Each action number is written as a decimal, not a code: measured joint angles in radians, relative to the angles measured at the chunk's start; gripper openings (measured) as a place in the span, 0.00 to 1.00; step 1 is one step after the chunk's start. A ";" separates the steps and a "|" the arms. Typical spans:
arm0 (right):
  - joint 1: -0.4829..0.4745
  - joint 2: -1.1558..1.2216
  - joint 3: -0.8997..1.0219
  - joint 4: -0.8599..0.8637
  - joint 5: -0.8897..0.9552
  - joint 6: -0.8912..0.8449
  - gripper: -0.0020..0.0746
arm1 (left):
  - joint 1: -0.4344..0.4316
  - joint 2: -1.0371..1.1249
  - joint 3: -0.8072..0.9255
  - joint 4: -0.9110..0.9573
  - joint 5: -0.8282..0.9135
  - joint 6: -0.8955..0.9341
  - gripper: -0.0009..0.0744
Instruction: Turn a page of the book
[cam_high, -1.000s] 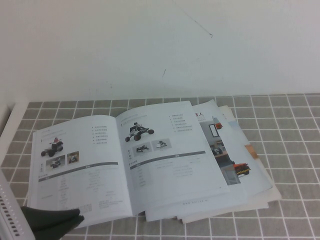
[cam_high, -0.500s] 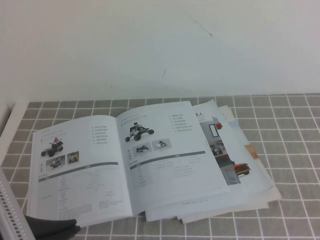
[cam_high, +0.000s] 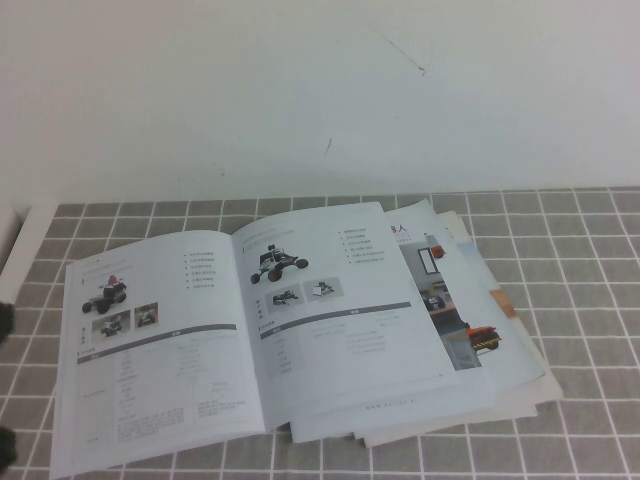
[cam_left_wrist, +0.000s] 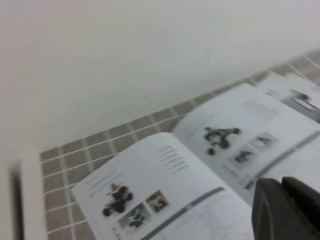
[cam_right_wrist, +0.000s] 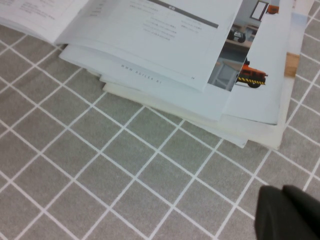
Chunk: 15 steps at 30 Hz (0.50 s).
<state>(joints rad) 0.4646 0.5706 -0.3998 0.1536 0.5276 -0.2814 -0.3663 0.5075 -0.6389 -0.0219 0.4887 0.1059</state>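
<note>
Grey-tiled desk (cam_high: 590, 420) is meeting a white wall; your book (cam_high: 250, 330) is lying open on it. Right gripper (cam_right_wrist: 287, 212) is hovering nearby, jaws together; left gripper (cam_left_wrist: 285, 207) jaws: together too.

High view downward, wrist views (close), sharing the book (cam_high: 270, 330).

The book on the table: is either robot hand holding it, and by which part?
Nothing is held. The book lies open and flat; the left hand hovers above its pages, and the shut right hand hangs over bare tablecloth.
</note>
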 joint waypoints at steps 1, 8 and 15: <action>0.000 0.000 0.000 0.000 0.000 0.000 0.02 | 0.080 -0.002 0.000 -0.029 -0.013 -0.002 0.01; 0.000 0.000 0.000 0.000 0.000 0.000 0.02 | 0.402 -0.064 0.083 -0.172 -0.039 -0.010 0.01; 0.000 0.000 0.000 0.000 0.000 0.000 0.02 | 0.427 -0.258 0.326 -0.077 -0.139 -0.003 0.01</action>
<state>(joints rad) 0.4646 0.5706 -0.3998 0.1536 0.5276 -0.2814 0.0610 0.2495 -0.3128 -0.0990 0.3500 0.1025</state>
